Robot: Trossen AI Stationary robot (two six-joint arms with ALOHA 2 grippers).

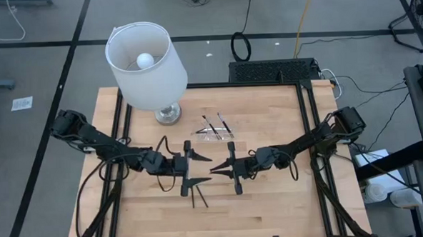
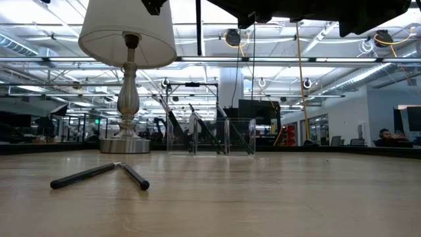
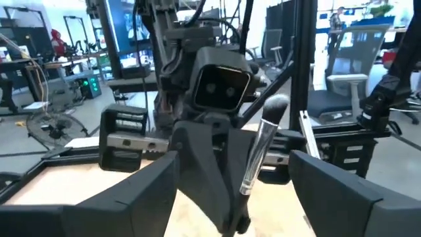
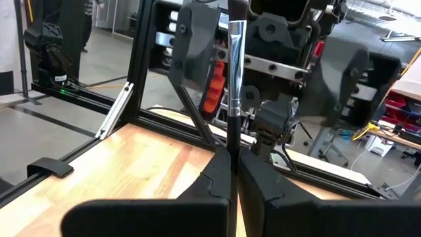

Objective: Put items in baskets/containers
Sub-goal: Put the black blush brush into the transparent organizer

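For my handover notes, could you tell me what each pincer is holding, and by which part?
The right pincer is shut on a brush, gripping the upper part of its dark handle, bristle end up. The left pincer, facing it, is open and holds nothing.

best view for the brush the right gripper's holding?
Left wrist view: the thin dark brush with silver ferrule shows its upper part, bristles up, pinched in the shut right gripper. Right wrist view shows only handle, ferrule and the base of the bristles. High view: hidden. Low view: only the lower part of the handle.

the table (image 1: 272, 201) is pale wood with a smooth, matt grain. beside the lamp (image 1: 148, 64), whose shade looks like white cloth over a shiny metal base, sits a clear glossy plastic tray (image 1: 213, 133). the brush (image 4: 233, 79) has a polished metal ferrule.
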